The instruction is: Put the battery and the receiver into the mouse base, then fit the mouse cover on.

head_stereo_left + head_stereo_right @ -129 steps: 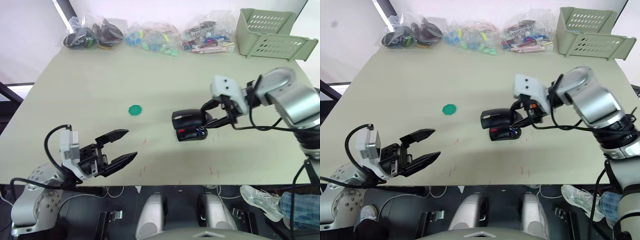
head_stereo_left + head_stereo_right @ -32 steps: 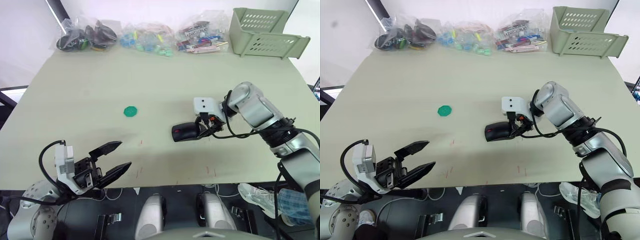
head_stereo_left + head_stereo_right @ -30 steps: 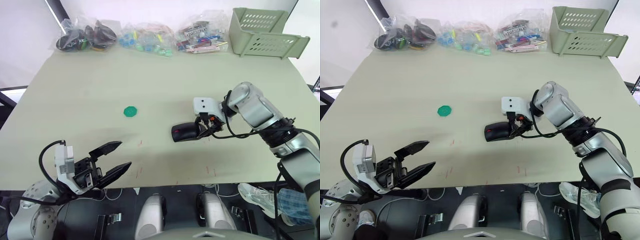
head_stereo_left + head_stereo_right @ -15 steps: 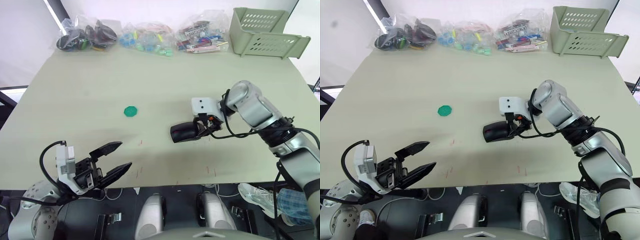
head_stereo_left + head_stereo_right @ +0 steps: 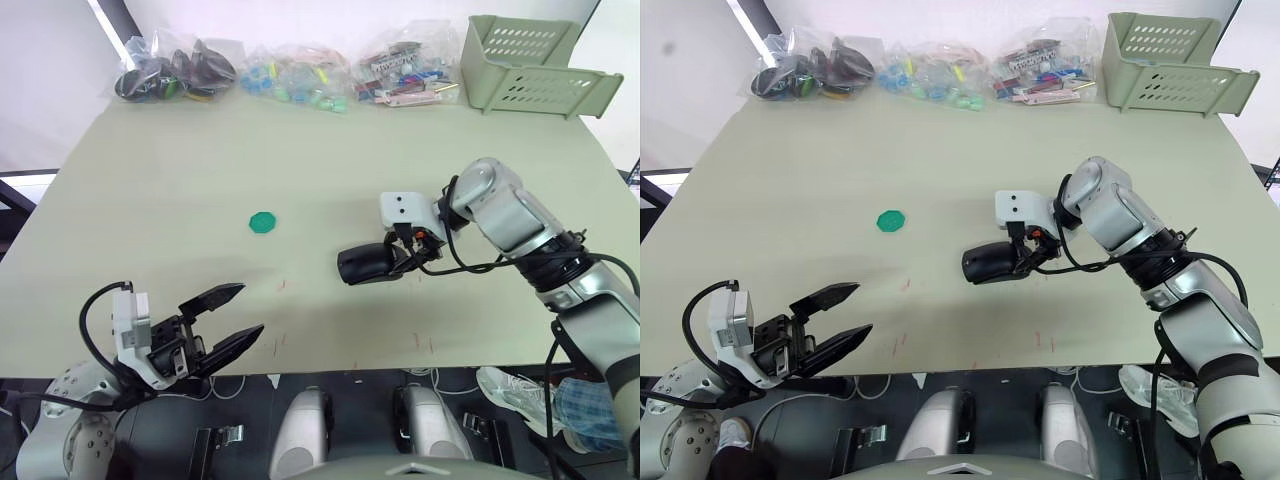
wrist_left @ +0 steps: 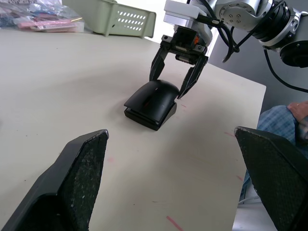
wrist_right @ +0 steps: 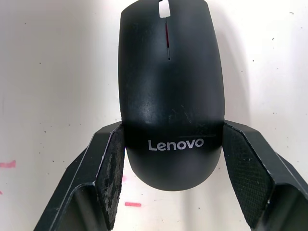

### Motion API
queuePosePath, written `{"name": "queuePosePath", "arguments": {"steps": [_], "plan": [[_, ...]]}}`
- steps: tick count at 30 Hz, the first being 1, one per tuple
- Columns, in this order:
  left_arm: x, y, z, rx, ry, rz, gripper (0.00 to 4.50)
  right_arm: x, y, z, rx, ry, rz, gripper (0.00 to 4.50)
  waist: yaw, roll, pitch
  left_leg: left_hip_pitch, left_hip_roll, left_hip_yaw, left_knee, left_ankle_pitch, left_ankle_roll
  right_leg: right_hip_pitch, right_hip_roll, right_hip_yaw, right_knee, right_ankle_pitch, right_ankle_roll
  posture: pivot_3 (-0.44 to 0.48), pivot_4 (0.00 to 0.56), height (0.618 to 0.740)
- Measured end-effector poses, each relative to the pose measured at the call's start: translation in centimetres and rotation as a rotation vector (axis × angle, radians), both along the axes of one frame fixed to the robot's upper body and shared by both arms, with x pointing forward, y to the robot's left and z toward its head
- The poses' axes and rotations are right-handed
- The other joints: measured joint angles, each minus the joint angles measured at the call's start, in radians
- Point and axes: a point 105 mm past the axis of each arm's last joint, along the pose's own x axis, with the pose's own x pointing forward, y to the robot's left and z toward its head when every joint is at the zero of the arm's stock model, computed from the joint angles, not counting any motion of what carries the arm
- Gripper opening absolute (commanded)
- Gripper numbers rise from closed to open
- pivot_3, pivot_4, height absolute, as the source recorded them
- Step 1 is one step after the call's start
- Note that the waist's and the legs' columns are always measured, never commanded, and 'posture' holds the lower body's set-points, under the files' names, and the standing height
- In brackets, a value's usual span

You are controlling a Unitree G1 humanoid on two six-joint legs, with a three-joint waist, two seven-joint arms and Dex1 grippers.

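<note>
Pale green table [image 5: 200,150], faint red marks near the front edge; bags of parts [image 5: 290,75] and basket [image 5: 530,65] along the far side. Mouse cover [image 7: 171,91] seated on mouse base [image 6: 156,118], mid-table, pinched by right gripper [image 7: 171,159]. Left gripper [image 5: 232,325] wide open, empty, near the front edge.

Black mouse cover [image 7: 171,91], white lettering; green disc [image 5: 263,222]

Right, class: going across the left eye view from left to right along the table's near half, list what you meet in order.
Left gripper → green disc → mouse cover → right gripper.
</note>
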Motion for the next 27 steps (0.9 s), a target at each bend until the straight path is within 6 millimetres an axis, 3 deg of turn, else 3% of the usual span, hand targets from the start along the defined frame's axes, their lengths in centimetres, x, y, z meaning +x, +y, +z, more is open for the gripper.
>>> {"name": "queuePosePath", "arguments": {"steps": [27], "plan": [[-0.03, -0.21, -0.20, 0.007, 0.002, -0.018, 4.50, 0.27, -0.71, -0.39, -0.039, -0.003, -0.013, 2.82, 0.000, 0.000, 0.000, 0.000, 0.000, 0.000, 0.000, 0.000, 0.000, 0.000, 0.000, 0.000, 0.000, 0.000, 0.000, 0.000, 0.150, 0.740]]}}
